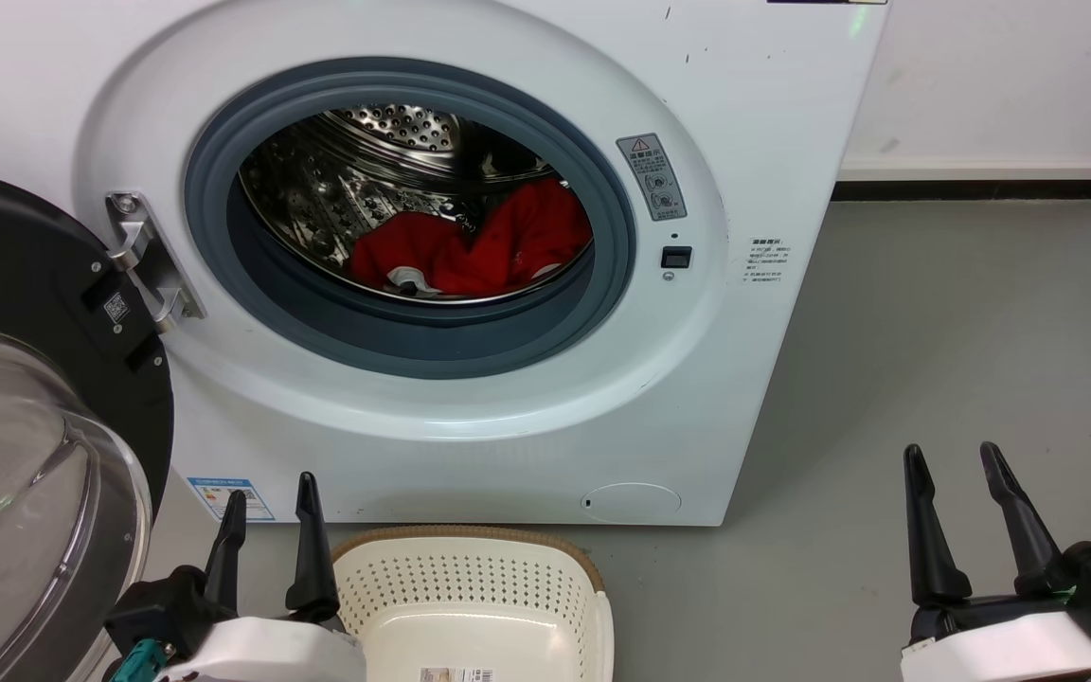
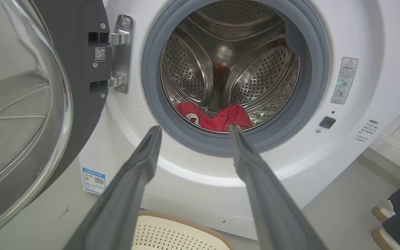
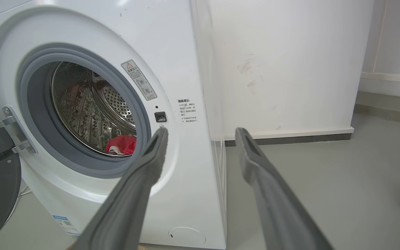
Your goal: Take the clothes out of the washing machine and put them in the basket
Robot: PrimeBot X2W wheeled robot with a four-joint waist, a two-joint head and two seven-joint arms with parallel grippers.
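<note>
Grey floor (image 1: 934, 360), white wall (image 1: 1000, 76) w/ dark skirting (image 1: 972, 189) at its base, plus a person's shoes (image 2: 381, 212) on floor.

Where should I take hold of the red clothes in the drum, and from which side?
Pinch the raised fold on the right of the red clothes, where the cloth humps highest off the drum. Come straight in from the front, over the lower lip of the grey seal. The open left gripper faces that opening.
</note>
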